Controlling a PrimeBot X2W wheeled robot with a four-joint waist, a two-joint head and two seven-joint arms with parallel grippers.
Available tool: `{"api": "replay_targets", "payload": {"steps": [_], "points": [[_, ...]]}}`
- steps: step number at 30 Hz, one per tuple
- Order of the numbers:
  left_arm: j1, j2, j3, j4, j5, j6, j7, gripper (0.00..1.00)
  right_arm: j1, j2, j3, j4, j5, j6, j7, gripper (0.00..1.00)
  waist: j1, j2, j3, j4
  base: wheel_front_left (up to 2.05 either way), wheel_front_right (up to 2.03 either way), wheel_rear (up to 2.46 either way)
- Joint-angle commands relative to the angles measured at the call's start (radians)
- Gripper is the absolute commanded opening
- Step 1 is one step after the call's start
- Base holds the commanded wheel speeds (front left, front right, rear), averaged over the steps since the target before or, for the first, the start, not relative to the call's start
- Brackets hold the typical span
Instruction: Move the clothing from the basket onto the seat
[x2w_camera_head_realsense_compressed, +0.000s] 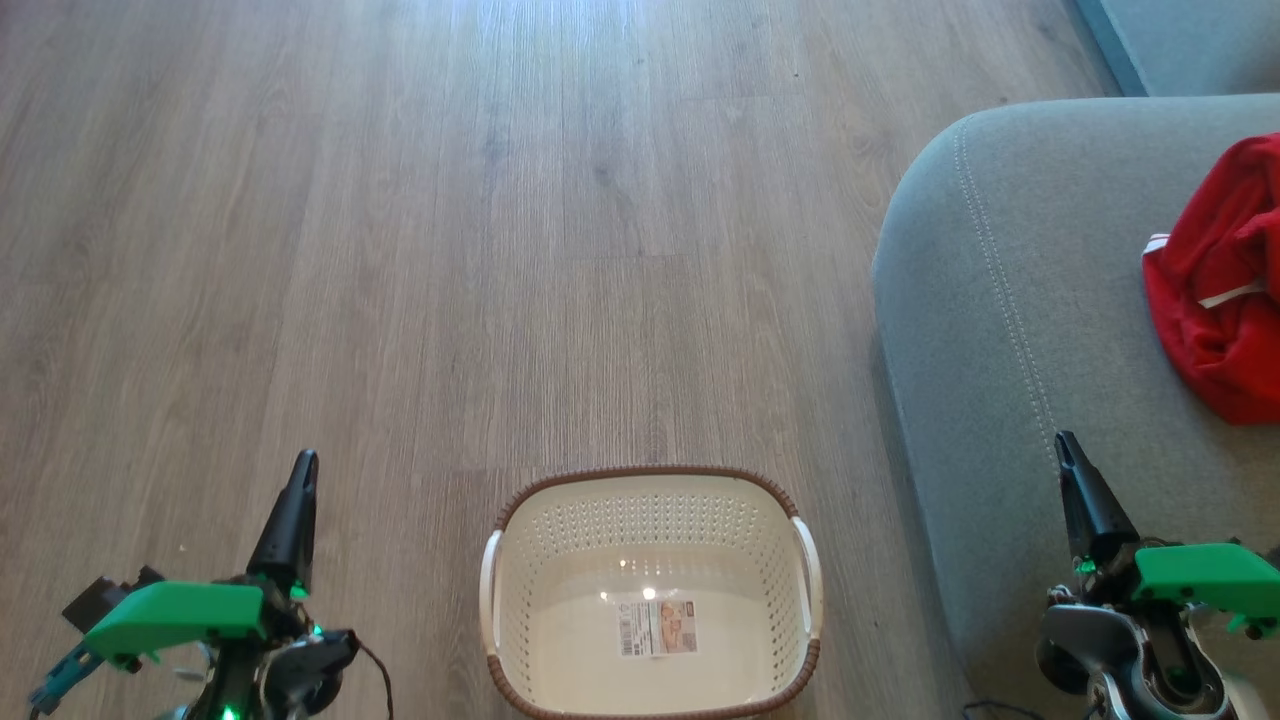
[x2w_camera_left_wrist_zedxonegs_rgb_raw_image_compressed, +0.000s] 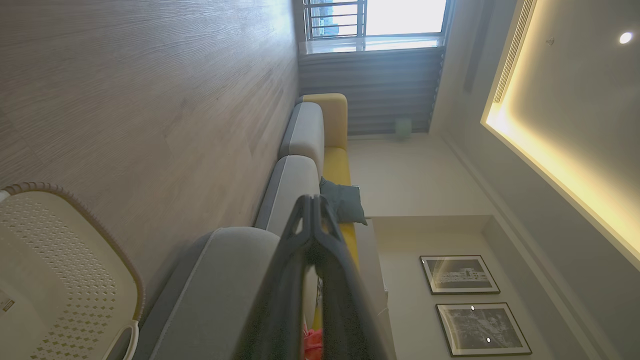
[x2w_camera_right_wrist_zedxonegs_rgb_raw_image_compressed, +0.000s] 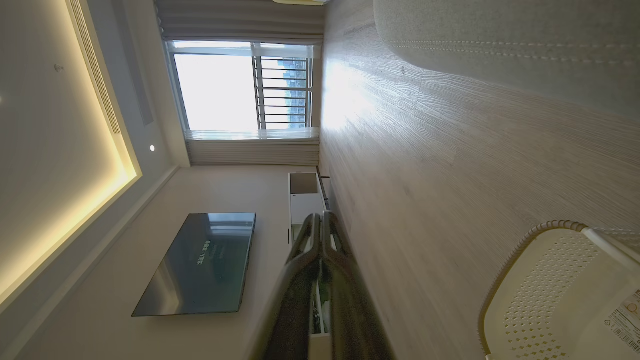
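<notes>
Low at either side of the head view, the left tool (x2w_camera_head_realsense_compressed: 303, 470) and right tool (x2w_camera_head_realsense_compressed: 1068, 450) each hold their two long dark fingers pressed together on nothing. Between them, nearer the body, stands the oval cream-white perforated plastic basket (x2w_camera_head_realsense_compressed: 640, 525) with its brown woven-look rim. It is empty down to the small paper label (x2w_camera_head_realsense_compressed: 657, 628) on its base. Under the right tool lies the large grey-green upholstered seat (x2w_camera_head_realsense_compressed: 1000, 300). Beyond that tool and to its right, the soft bright red clothing (x2w_camera_head_realsense_compressed: 1220, 290) with thin white trim rests on the cushion, partly cut off by the frame. The task looks unfinished. The main risk is the right tool swinging outward and snagging the loose fabric, dragging it to the pale wood-plank floor (x2w_camera_head_realsense_compressed: 400, 250). Either arm dropping inward could knock the light basket.
</notes>
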Motion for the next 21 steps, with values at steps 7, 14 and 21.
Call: {"api": "replay_targets", "payload": {"steps": [7,14,21], "points": [[-0.046,0.008,0.039,-0.032,-0.007,-0.009,0.007,0.0,-0.052,0.0,0.017,-0.039,0.002,0.0,0.01,0.0,0.0,0.0,0.0,0.0,0.0,0.0,0.0],[-0.046,0.008,0.039,-0.032,-0.007,-0.009,0.007,0.0,-0.052,0.001,0.016,-0.039,0.001,0.0,0.011,0.0,0.0,0.0,0.0,0.0,0.0,0.0,0.0],[-0.046,0.008,0.039,-0.032,-0.007,-0.009,0.007,0.0,-0.052,0.001,0.015,-0.039,0.001,0.0,0.011,0.0,0.0,0.0,0.0,0.0,0.0,0.0,0.0]]}}
